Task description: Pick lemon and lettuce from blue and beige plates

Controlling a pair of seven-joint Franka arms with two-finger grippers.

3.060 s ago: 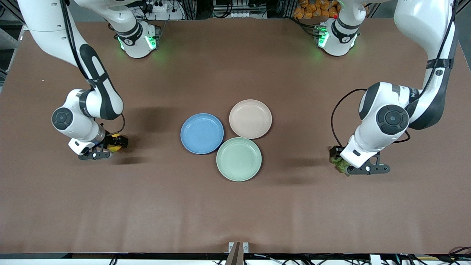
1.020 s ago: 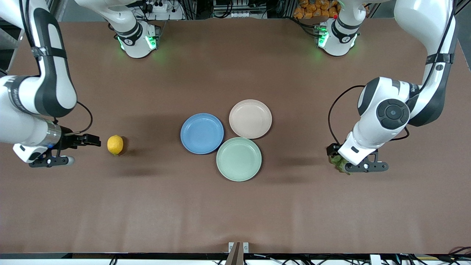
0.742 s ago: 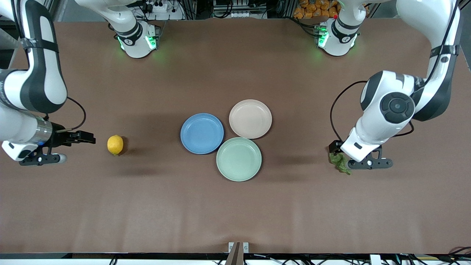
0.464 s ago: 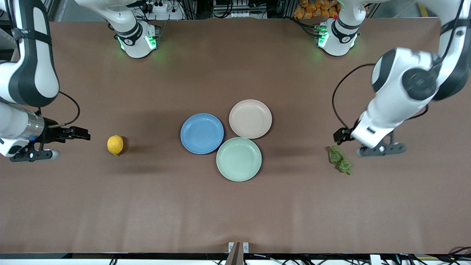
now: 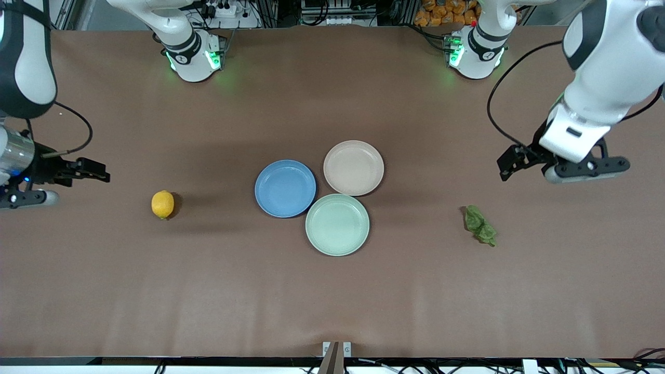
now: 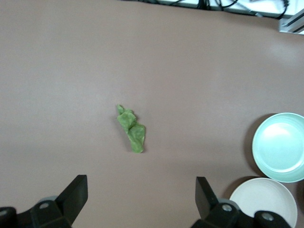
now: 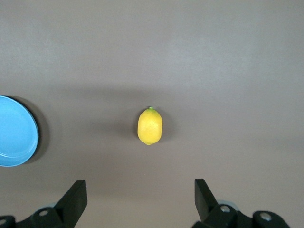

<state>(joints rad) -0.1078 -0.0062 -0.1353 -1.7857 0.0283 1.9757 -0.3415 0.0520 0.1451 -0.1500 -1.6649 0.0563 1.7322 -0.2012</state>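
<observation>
Right gripper (image 5: pixel 85 171) jaws wide, empty, up over bare table at its arm's end, small oval yellow lemon (image 5: pixel 162 204) on table between it and round matte mid-blue plate (image 5: pixel 285 188), left gripper (image 5: pixel 524 158) spread, empty, wrinkled dark green lettuce piece (image 5: pixel 480 225) on table near it, pale beige plate (image 5: pixel 353 168) bare

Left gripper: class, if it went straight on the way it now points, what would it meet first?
Probably the bare table. The left gripper, jaws open, points down at it, with the lettuce just ahead of that line.

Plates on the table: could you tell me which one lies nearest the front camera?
The mint-green plate; it sits lowest in the front view, below the blue plate and beige plate.
</observation>
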